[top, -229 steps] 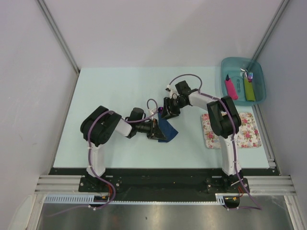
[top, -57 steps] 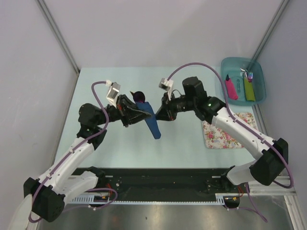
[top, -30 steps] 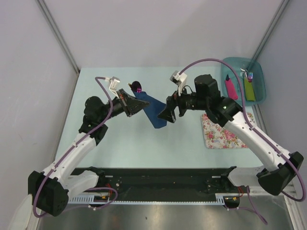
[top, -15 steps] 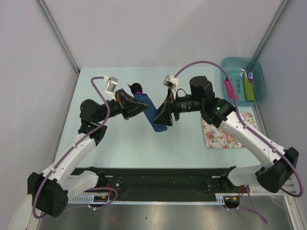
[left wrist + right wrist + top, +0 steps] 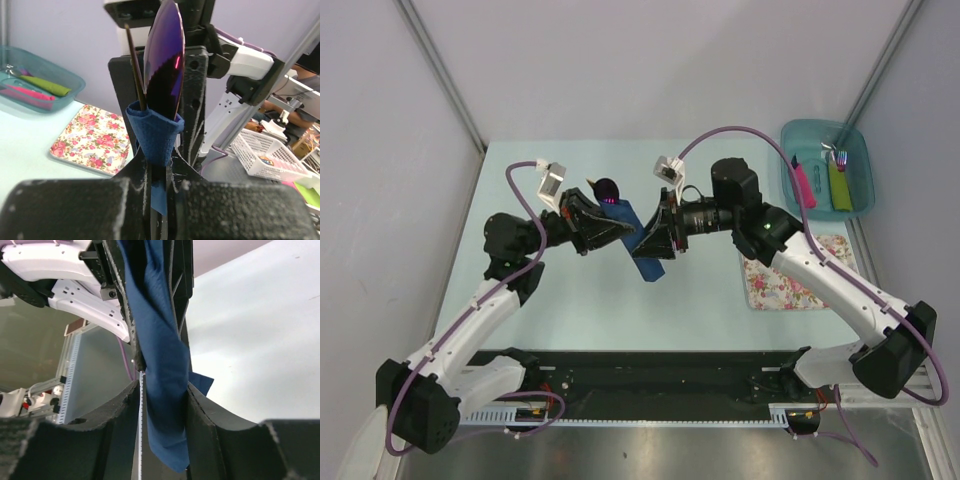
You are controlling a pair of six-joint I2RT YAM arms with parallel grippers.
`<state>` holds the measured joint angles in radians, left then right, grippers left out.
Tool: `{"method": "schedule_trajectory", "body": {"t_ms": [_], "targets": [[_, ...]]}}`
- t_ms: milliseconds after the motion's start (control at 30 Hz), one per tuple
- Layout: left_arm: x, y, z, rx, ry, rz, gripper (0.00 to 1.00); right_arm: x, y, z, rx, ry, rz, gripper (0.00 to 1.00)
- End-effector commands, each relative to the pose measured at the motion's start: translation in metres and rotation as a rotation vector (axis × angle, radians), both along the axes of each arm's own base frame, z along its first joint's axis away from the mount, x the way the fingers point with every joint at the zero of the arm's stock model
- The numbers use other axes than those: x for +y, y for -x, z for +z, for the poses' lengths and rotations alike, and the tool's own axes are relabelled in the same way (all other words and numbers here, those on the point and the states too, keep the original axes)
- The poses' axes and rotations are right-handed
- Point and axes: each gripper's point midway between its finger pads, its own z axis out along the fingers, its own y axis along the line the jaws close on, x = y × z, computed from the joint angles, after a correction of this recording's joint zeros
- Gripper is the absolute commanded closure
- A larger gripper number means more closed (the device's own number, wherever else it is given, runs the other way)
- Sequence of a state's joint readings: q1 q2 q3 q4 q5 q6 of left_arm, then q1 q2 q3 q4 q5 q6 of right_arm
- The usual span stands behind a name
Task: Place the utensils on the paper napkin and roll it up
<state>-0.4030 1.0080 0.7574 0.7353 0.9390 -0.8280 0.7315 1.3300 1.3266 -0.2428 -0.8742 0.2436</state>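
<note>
The navy paper napkin (image 5: 640, 243) is rolled into a slim tube and held in the air between both arms. The purple spoon bowl (image 5: 608, 189) sticks out of its upper end, with a small tan tip (image 5: 590, 183) beside it. My left gripper (image 5: 604, 229) is shut on the upper part of the roll. In the left wrist view the spoon bowl (image 5: 165, 60) and a thin brown stick (image 5: 133, 65) rise from the napkin (image 5: 154, 134). My right gripper (image 5: 655, 243) is closing on the lower part; in its view the napkin (image 5: 161, 360) fills the gap between the fingers (image 5: 206, 412).
A floral mat (image 5: 798, 270) lies on the table at the right. A teal tray (image 5: 861, 145) at the back right holds cutlery wrapped in pink and green napkins. The pale table (image 5: 560, 290) lies below the held roll.
Over the last second the right gripper has moved left and closer to the left gripper along the roll. The napkin looks narrower and more tightly wound. The left gripper keeps its hold.
</note>
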Motion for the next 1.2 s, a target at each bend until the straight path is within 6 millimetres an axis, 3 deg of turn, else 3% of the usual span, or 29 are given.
{"method": "schedule_trajectory", "body": {"t_ms": [0, 367, 633, 733, 767, 800, 900, 1067, 1100, 1167], "targets": [[0.002, 0.018, 0.033, -0.125, 0.061, -0.027, 1.00, 0.008, 0.017, 0.021, 0.010, -0.079, 0.086, 0.59], [-0.002, 0.028, 0.037, -0.131, 0.067, -0.074, 1.00, 0.008, 0.028, 0.016, 0.035, -0.074, 0.114, 0.64], [-0.003, 0.028, 0.039, -0.147, 0.067, -0.072, 1.00, 0.004, 0.031, 0.004, 0.040, -0.027, 0.094, 1.00], [-0.003, 0.024, 0.037, -0.147, 0.055, -0.044, 0.99, 0.002, 0.027, 0.006, 0.004, -0.019, 0.055, 1.00], [-0.004, 0.017, 0.027, -0.079, 0.020, -0.026, 0.93, 0.002, 0.023, 0.011, -0.016, -0.028, 0.038, 1.00], [-0.004, 0.013, 0.023, -0.067, 0.007, -0.002, 0.76, 0.001, 0.021, 0.015, -0.023, -0.036, 0.029, 1.00], [-0.002, 0.008, 0.004, -0.026, -0.024, 0.042, 0.52, 0.001, 0.016, 0.035, -0.035, -0.082, 0.007, 1.00], [0.003, 0.015, -0.022, -0.022, -0.061, 0.049, 0.32, -0.001, 0.006, 0.063, -0.035, -0.151, -0.020, 1.00], [0.004, 0.017, -0.024, -0.025, -0.061, 0.048, 0.22, -0.003, 0.004, 0.067, -0.040, -0.162, -0.028, 1.00], [0.007, 0.019, -0.024, -0.039, -0.052, 0.049, 0.13, -0.003, 0.006, 0.073, -0.041, -0.178, -0.025, 1.00]]}}
